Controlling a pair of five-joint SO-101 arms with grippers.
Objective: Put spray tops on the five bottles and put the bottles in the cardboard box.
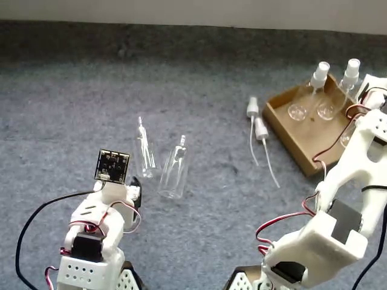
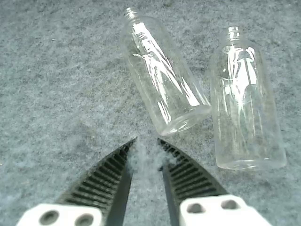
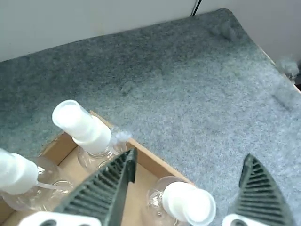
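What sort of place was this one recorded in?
Most likely an indoor tabletop test bench rather than a home or factory floor. A grey felt mat covers the surface up to a plain pale wall, and task props sit on it: a cardboard box and clear bottles.

This looks like a robotics lab bench. A grey felt mat (image 1: 72,121) covers the table below a plain white wall (image 3: 94,19). Bare servo wires (image 1: 281,222) hang exposed
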